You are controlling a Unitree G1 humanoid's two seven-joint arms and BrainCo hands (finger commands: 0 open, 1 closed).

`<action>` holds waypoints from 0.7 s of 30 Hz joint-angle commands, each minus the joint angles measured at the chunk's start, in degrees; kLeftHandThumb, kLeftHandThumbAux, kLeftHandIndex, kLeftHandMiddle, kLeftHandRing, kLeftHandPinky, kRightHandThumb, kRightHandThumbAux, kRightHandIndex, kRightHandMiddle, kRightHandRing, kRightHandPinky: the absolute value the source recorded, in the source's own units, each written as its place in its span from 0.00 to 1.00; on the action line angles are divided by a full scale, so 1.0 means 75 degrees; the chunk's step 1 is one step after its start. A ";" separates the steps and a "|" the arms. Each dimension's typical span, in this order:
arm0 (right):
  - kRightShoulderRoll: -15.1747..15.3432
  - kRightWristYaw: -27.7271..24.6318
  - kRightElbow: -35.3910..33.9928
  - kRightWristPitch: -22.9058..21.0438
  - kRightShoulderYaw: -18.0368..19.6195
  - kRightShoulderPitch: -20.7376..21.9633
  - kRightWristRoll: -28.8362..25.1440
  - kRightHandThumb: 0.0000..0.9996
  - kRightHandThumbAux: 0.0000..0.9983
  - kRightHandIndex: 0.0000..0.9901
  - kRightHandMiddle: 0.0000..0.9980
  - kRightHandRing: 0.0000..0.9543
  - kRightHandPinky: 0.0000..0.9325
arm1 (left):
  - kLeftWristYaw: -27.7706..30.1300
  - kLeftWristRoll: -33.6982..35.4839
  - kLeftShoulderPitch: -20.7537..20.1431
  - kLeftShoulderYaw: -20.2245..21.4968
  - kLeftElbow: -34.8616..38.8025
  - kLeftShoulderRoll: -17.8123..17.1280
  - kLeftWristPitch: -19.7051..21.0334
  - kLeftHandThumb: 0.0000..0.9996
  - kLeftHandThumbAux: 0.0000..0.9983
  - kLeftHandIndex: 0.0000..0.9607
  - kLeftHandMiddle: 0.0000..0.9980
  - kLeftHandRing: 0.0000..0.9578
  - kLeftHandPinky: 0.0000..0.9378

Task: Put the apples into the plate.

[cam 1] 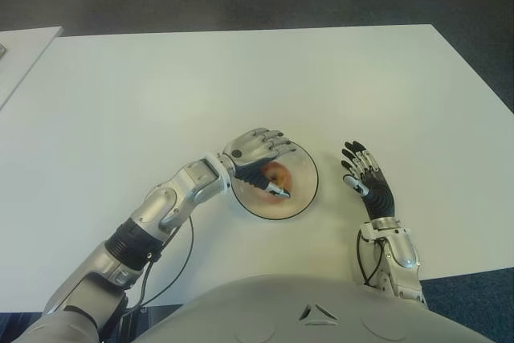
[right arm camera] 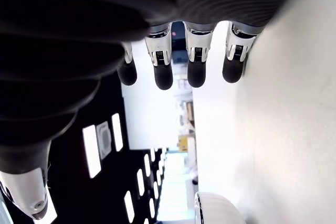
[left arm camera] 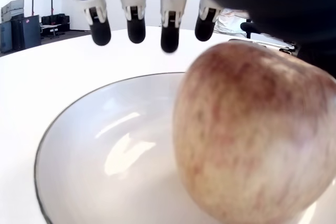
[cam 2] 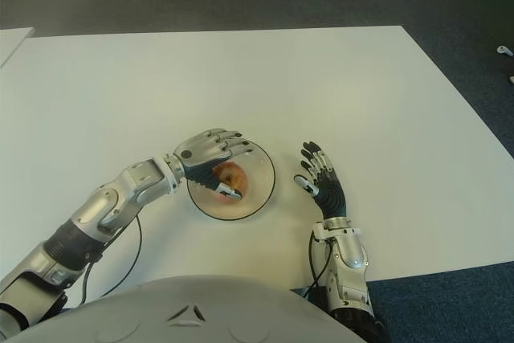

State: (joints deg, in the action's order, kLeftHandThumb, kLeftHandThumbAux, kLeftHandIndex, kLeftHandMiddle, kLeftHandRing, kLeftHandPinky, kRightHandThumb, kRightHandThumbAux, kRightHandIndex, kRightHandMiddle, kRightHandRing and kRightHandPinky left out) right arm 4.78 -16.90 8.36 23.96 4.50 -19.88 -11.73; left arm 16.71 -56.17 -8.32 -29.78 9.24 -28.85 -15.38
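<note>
Fingers (left arm camera: 135,23) of the left hand (cam 1: 255,153) are arching over the apple (cam 1: 276,176) with their tips spread apart and clear of the skin, as the left wrist view is showing; nothing there is pressing on the fruit from above. Whether the thumb, which is lying low beside the apple in the eye views, is touching it cannot be told. The apple itself is sitting inside the plate (cam 1: 307,196), its underside meeting the white bottom, a little toward the side nearest the left hand.

That hand is reaching in over the plate's rim from the robot's left. The plate is lying on the bench (cam 1: 161,94) near the front edge, roughly midway between the side edges. The right hand (cam 1: 365,176) is showing just beside the plate on its right, fingers straight and fanned, holding nothing.

Judging from this, the placing looks done for this one apple and the release seems nearly complete; what is left is drawing the left hand away. No other apple is showing anywhere on the bench.
</note>
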 commanded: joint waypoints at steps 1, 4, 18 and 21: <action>-0.0110 -0.0004 0.0640 -0.0554 -0.0061 -0.0317 -0.0029 0.22 0.60 0.08 0.11 0.08 0.08 | -0.0047 0.0020 0.0077 0.0057 0.0054 -0.0034 -0.0026 0.18 0.13 0.00 0.00 0.00 0.00; -0.0107 -0.0008 0.0646 -0.0573 -0.0056 -0.0316 -0.0041 0.22 0.61 0.08 0.11 0.07 0.08 | -0.0011 0.0004 0.0067 0.0056 0.0073 -0.0039 -0.0022 0.18 0.13 0.00 0.00 0.00 0.00; -0.0127 -0.0023 0.0715 -0.0493 -0.0051 -0.0335 -0.0037 0.22 0.62 0.08 0.11 0.08 0.09 | -0.0020 -0.0011 0.0239 0.0280 0.0339 0.0011 0.0275 0.21 0.15 0.00 0.00 0.00 0.00; -0.0137 -0.0035 0.0731 -0.0466 -0.0052 -0.0340 -0.0044 0.22 0.62 0.08 0.11 0.08 0.10 | -0.0158 0.0441 0.0441 0.0628 0.0355 0.0277 0.0580 0.20 0.16 0.00 0.00 0.00 0.00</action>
State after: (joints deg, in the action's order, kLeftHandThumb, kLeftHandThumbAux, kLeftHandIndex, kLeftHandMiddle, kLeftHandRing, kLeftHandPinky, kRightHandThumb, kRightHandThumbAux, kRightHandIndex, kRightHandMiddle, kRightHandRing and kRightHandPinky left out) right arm 4.76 -17.18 8.49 23.97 4.57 -19.81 -12.00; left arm 16.61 -54.92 -6.88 -27.08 11.64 -27.91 -13.21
